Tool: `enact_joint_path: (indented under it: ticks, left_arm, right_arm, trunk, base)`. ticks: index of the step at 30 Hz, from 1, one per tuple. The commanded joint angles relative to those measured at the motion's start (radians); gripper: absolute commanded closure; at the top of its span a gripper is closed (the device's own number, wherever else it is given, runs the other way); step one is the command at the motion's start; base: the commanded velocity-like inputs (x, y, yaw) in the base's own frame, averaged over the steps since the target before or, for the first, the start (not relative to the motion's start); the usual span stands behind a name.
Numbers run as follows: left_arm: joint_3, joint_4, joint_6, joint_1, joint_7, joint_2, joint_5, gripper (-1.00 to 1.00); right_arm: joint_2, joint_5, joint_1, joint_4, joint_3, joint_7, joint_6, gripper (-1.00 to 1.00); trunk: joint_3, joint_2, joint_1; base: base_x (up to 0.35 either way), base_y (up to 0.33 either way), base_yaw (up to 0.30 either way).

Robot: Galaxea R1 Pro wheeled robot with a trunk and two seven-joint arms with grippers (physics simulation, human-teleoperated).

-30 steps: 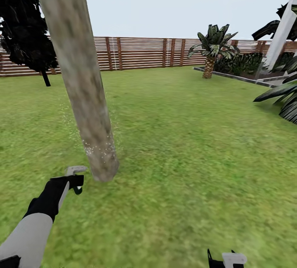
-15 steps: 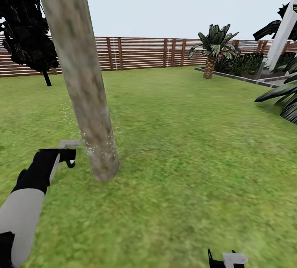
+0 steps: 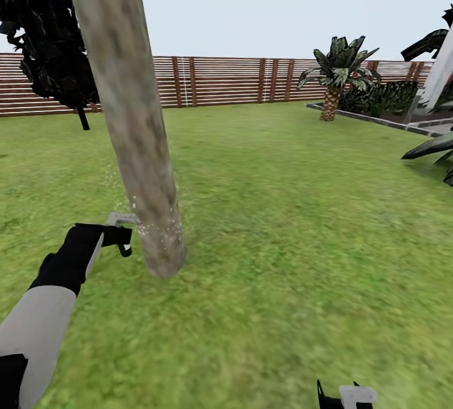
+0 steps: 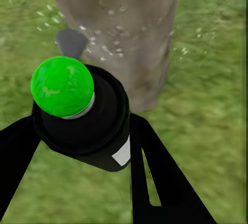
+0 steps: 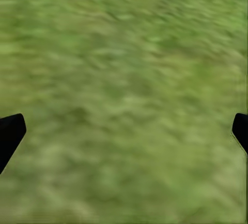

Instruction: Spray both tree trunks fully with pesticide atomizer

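One thick grey-brown tree trunk [image 3: 135, 132] rises left of centre on the lawn [image 3: 283, 207], its base flecked with white pesticide specks [image 3: 160, 228]. The left claw [image 3: 123, 233], lower left, reaches forward beside the trunk, clamped on one dark pesticide atomizer [image 4: 85, 115] with a green top. The right claw [image 5: 124, 125], spread wide and empty, hangs over open grass.

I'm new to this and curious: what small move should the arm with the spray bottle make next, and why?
Probably raise the left gripper with the pesticide atomizer slowly up the tree trunk: white pesticide specks dot just its base, while the bark higher up looks bare.
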Motion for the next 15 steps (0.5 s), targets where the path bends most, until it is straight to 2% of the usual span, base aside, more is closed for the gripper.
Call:
enact_joint_path:
  ticks: [1,3,5,9,13,15]
  left_arm:
    - [0.001,-0.002,0.000,-0.003,-0.002,0.002,-0.001,1.00]
    - [0.004,-0.010,0.000,-0.007,-0.002,0.002,-0.002,1.00]
    - [0.031,-0.038,0.002,-0.009,-0.003,0.002,-0.002,1.00]
    - [0.040,-0.057,0.005,-0.014,-0.005,0.002,-0.003,1.00]
    - [0.034,-0.068,0.112,-0.084,-0.015,0.004,-0.005,1.00]
    - [0.031,-0.078,0.141,-0.097,-0.019,0.012,-0.004,1.00]
  right_arm:
    - [0.000,0.000,0.000,0.000,0.000,0.000,0.000,-1.00]
    - [0.000,0.000,0.000,0.000,0.000,0.000,0.000,-1.00]
    - [-0.001,0.000,0.000,0.000,0.000,0.000,0.000,-1.00]
    - [-0.001,0.000,0.000,0.000,0.000,0.000,0.000,-1.00]
    - [-0.001,0.000,0.000,0.000,0.000,0.000,0.000,-1.00]
    - [-0.001,0.000,0.000,0.000,0.000,0.000,0.000,-1.00]
  trunk:
    - [0.000,0.000,0.000]
    - [0.000,0.000,0.000]
    - [0.000,0.000,0.000]
    - [0.000,0.000,0.000]
    - [0.000,0.000,0.000]
    - [0.000,0.000,0.000]
  base:
    - [0.231,-0.180,0.000]
    - [0.177,-0.209,0.000]
    - [-0.099,-0.212,0.000]
    - [-0.038,-0.053,0.000]
    - [-0.003,-0.004,0.000]
    - [0.000,0.000,0.000]
